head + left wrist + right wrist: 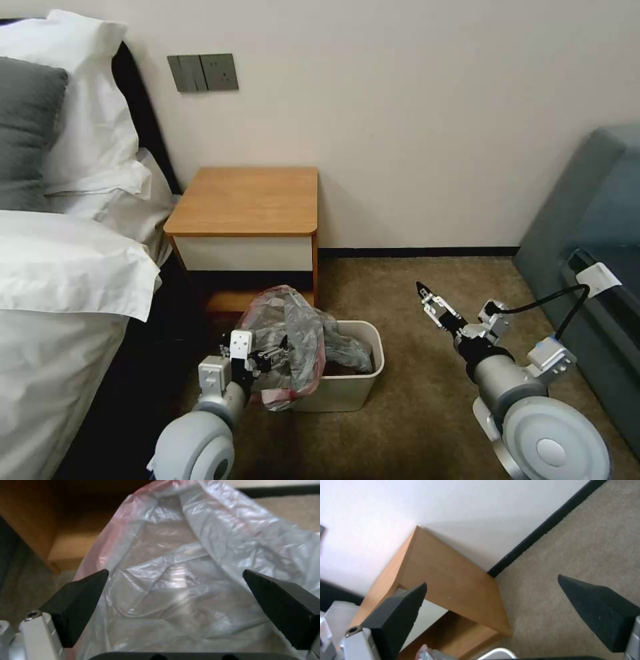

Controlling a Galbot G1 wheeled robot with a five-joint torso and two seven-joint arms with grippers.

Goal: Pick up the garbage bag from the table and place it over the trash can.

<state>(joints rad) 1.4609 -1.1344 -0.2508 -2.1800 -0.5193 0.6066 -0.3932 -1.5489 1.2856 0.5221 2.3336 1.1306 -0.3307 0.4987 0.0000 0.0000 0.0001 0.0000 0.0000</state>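
Jaws on your left gripper (175,580) stand wide apart with the crinkly, thin, translucent grey plastic garbage bag with a pinkish-red rim (293,340) bulging just in front of them, nothing pinched; jaws on your right gripper (491,585) are also apart and empty, held over the carpet well to the right of the bin; the bag sits half in and half over the small cream-beige plastic trash can with a rolled rim (363,380), its rim bunched up on the left side, below the front of the small bedside table with an orange-brown wooden tabletop (250,200); expect the film to be featherlight, limp and slippery, easy to tear; I judge the doubled pinkish rim the best place to pinch; no brand, label or writing can be read anywhere.
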